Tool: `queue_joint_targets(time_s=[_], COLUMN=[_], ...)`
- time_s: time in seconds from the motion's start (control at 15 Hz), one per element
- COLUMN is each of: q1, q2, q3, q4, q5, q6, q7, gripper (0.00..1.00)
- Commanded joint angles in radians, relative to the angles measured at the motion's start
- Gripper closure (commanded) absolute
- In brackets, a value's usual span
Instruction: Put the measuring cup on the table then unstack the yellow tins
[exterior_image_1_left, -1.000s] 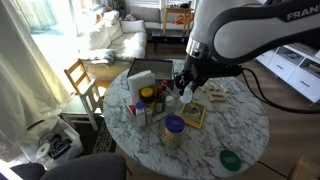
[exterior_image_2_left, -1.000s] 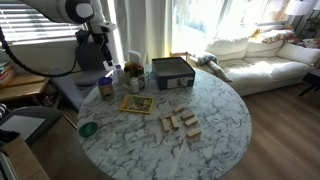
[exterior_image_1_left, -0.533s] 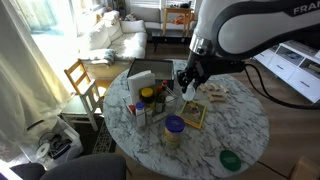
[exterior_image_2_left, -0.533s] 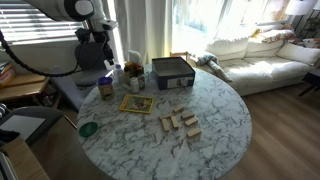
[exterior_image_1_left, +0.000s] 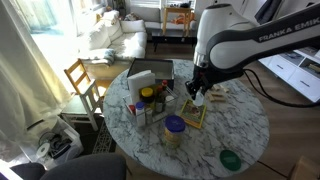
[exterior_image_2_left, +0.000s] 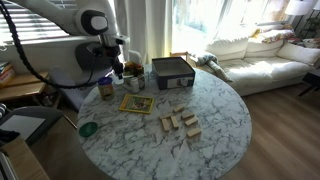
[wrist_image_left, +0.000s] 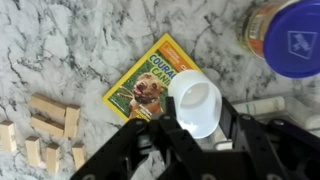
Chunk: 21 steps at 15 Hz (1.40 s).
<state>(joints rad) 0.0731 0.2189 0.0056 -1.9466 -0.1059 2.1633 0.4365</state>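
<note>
My gripper (wrist_image_left: 196, 122) is shut on the measuring cup (wrist_image_left: 195, 95), whose whitish inside faces the wrist camera. It holds the cup above the marble table (exterior_image_1_left: 240, 125), over the edge of a yellow picture book (wrist_image_left: 150, 80). In both exterior views the gripper (exterior_image_1_left: 197, 95) (exterior_image_2_left: 112, 68) hangs low over the table. The yellow tins stand stacked near the table edge, blue-looking on top. They also show at the top right of the wrist view (wrist_image_left: 285, 35).
Jars and bottles (exterior_image_1_left: 148, 100) cluster beside a dark box (exterior_image_1_left: 150, 72) (exterior_image_2_left: 170, 72). Several wooden blocks (wrist_image_left: 45, 125) (exterior_image_2_left: 178, 122) lie near the book (exterior_image_1_left: 194, 113). A flat green disc (exterior_image_1_left: 231, 158) (exterior_image_2_left: 88, 128) sits by the table edge. A chair (exterior_image_1_left: 80, 80) stands beside the table.
The gripper has moved with the cup away from the jars, sideways and lower, to over the book. Nothing else has moved.
</note>
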Motion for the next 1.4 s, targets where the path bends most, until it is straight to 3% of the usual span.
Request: queue_joint_targets(time_s=[0.0,0.4,1.07,1.13,1.2,1.33], q1=[-0.066,-0.142,-0.179,-0.176,-0.177,-0.164], q2=[0.088,0.138,0.168,0.160,0.142,0.095], q3=[-0.011,-0.032,-0.043,-0.041,-0.032,-0.027], q4=[-0.003,-0.041,-0.189,-0.202,-0.207,-0.218], q5=[0.084,0.115,0.170,0.179,0.200,0.215], q6=[0.036,0.053,0.212,0.232,0.216,0.199], q7=[-0.229,-0.461,-0.477,-0.465,-0.467,-0.449], gripper=[0.81,0.81,0.81,0.49,0.29,0.17])
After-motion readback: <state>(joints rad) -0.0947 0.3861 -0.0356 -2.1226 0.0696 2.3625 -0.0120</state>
